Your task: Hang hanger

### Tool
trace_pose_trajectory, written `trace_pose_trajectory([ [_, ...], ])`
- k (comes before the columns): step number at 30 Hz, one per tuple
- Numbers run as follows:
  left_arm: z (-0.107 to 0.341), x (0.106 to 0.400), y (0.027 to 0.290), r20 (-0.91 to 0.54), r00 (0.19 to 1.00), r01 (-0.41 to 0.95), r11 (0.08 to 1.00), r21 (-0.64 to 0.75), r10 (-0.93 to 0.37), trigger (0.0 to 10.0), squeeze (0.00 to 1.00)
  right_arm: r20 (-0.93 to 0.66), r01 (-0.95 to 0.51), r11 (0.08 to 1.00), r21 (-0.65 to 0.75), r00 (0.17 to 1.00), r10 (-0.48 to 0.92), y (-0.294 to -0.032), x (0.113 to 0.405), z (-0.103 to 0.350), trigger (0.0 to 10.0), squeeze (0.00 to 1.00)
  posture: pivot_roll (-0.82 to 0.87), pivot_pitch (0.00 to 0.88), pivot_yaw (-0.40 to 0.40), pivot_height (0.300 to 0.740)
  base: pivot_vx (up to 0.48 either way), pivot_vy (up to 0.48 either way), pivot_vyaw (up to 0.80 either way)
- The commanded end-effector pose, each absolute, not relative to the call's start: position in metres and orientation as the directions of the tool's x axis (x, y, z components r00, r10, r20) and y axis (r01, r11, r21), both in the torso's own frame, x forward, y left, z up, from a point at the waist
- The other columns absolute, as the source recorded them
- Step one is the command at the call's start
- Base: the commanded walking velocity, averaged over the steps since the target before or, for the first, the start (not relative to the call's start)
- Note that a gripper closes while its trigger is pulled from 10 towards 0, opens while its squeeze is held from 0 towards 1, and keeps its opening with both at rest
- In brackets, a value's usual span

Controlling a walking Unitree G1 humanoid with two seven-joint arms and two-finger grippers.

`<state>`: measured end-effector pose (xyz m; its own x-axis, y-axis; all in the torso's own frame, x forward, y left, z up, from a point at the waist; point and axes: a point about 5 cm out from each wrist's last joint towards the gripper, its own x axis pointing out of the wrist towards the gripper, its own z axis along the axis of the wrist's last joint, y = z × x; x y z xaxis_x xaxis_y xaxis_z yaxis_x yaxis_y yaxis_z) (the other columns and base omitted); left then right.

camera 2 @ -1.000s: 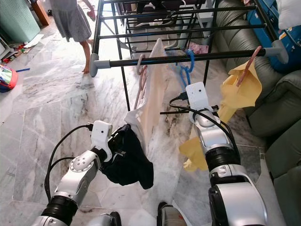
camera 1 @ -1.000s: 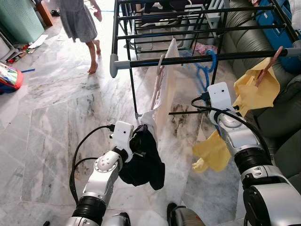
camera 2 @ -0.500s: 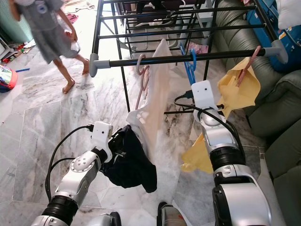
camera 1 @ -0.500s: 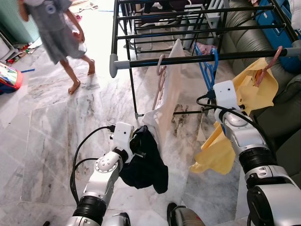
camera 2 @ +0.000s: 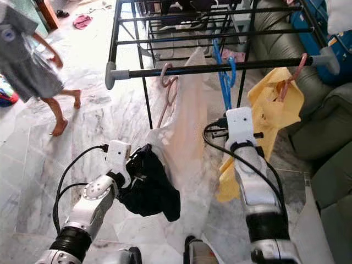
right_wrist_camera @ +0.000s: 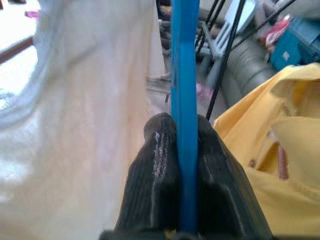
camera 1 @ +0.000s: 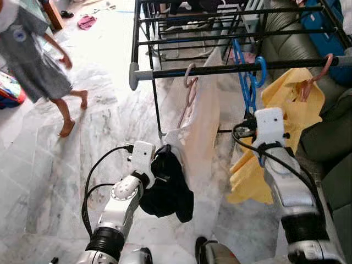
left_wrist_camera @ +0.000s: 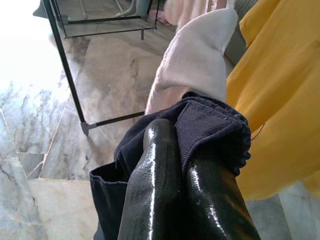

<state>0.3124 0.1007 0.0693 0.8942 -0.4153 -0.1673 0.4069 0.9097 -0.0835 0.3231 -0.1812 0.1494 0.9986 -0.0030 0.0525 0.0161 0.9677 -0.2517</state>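
A blue hanger [camera 1: 250, 82] is held on its end, its hook curled at the black front rail [camera 1: 209, 70] of the drying rack. My right gripper [right_wrist_camera: 185, 150] is shut on the lower part of the blue hanger [right_wrist_camera: 184, 60], just below the rail. Lower left, my left gripper [left_wrist_camera: 182, 150] is shut on a dark navy garment [camera 1: 168, 190] that hangs in a bunch from it. Between the two arms a cream garment [camera 1: 201, 121] hangs on a pink hanger [camera 1: 190, 82]. A yellow garment [camera 1: 286, 107] hangs on the rail's right end.
A person [camera 1: 33, 66] in a grey dress walks barefoot on the marble floor [camera 1: 66, 165] at the left. A dark sofa [camera 1: 330, 143] stands close on the right. More rack bars [camera 1: 187, 25] and clutter lie behind the front rail.
My right gripper has lifted the blue hanger up and right, and its hook still sits at the front rail. The person has walked left and nearer. My left arm stays put.
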Motion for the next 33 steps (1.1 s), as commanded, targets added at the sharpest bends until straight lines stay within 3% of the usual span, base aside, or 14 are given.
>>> trace_pose_trajectory([
  [1,0.069,0.313,0.106,-0.159,0.904,0.389,0.918,-0.072,-0.396,10.0,0.00,0.119,0.041,0.971,-0.237,0.993,-0.013,-0.178,0.314,0.157,10.0,0.00,-0.20,0.183,0.057,0.740,0.000,0.000,0.00],
  [14,0.063,0.300,0.115,-0.141,0.931,0.342,0.940,0.007,-0.337,10.0,0.00,-0.096,0.055,0.984,-0.170,0.993,-0.072,-0.175,0.258,0.087,10.0,0.00,-0.21,0.220,0.039,0.740,0.000,0.000,0.00],
  [20,0.053,0.291,0.130,-0.139,0.926,0.367,0.924,0.112,-0.351,10.0,0.00,-0.254,0.052,0.995,-0.089,0.964,-0.073,-0.165,0.257,0.050,10.0,0.00,-0.17,0.204,0.001,0.740,0.000,0.000,0.00],
  [25,0.038,0.279,0.138,-0.194,0.905,0.401,0.911,0.096,-0.378,10.0,0.00,-0.345,-0.013,0.999,-0.042,0.939,-0.003,-0.152,0.257,0.029,10.0,0.00,-0.10,0.203,0.002,0.740,0.000,0.000,0.00],
  [33,0.017,0.260,0.159,-0.247,0.929,0.319,0.935,0.154,-0.276,10.0,0.00,-0.328,-0.059,0.998,0.019,0.943,0.062,-0.145,0.263,0.031,10.0,0.00,-0.10,0.213,0.002,0.740,0.000,0.000,0.00],
])
